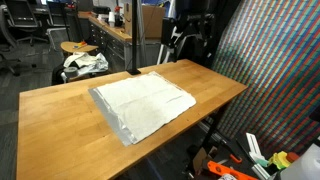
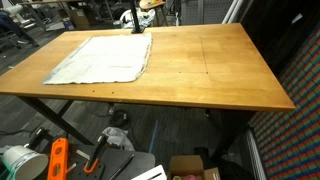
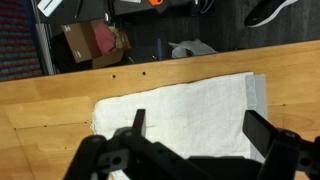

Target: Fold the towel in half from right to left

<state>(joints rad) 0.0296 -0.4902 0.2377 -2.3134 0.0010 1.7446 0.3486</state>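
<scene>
A white towel [image 1: 143,103] lies flat on the wooden table [image 1: 60,115], and it shows in both exterior views [image 2: 100,58]. A grey layer shows along its edge. In the wrist view the towel [image 3: 180,105] fills the middle, close to the table's edge [image 3: 60,95]. My gripper [image 3: 197,125] hangs above the towel, open and empty, with its two dark fingers spread wide over the cloth. I cannot make out the gripper in the second exterior view.
A cardboard box [image 3: 90,42] and a grey rag [image 3: 190,48] lie on the floor beyond the table edge. Orange tools [image 2: 58,158] and a box [image 2: 190,168] sit beside the table. A stool with a bag [image 1: 85,62] stands behind the table. A patterned panel [image 1: 275,60] rises beside it.
</scene>
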